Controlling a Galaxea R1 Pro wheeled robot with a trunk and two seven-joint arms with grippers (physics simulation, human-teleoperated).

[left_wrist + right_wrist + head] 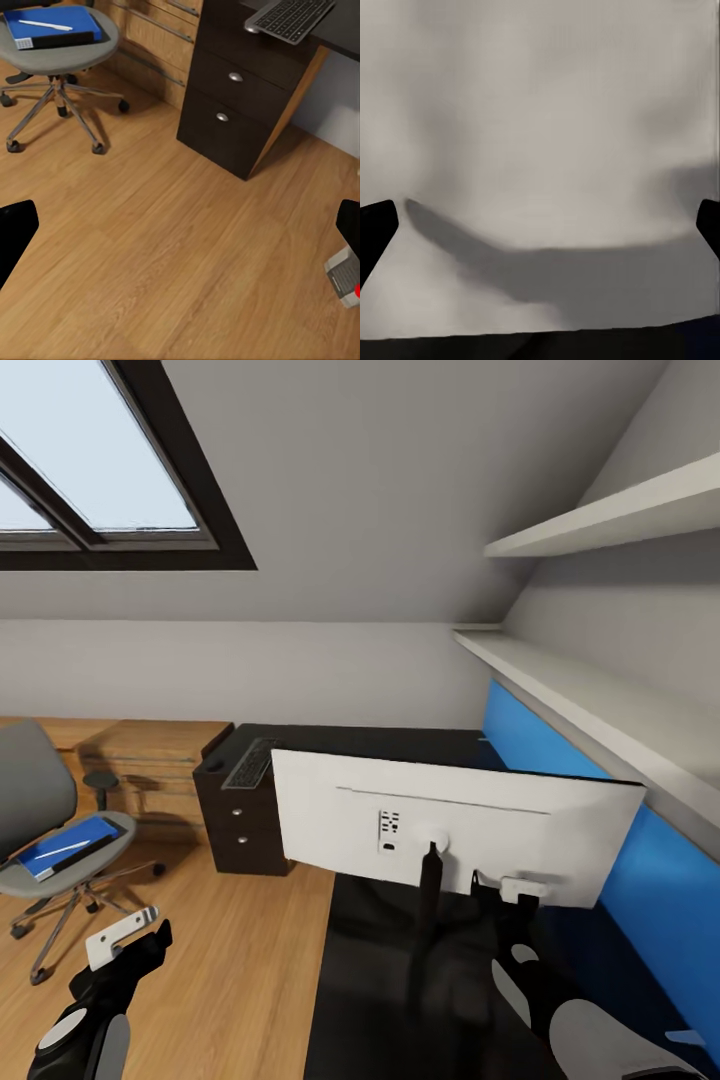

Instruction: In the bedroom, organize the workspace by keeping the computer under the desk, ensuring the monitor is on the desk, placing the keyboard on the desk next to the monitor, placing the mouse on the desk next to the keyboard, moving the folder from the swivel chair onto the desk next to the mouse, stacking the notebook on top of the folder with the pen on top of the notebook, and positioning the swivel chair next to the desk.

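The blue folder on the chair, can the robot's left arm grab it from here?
No, it's too far away: the left gripper hangs open over bare floor, though nothing stands between it and the folder on the swivel chair.

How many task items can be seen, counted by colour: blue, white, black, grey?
Blue: 1, the folder
White: 2, the pen and the monitor, seen from its white back
Black: 2, the keyboard and the desk
Grey: 1, the swivel chair
Total: 6
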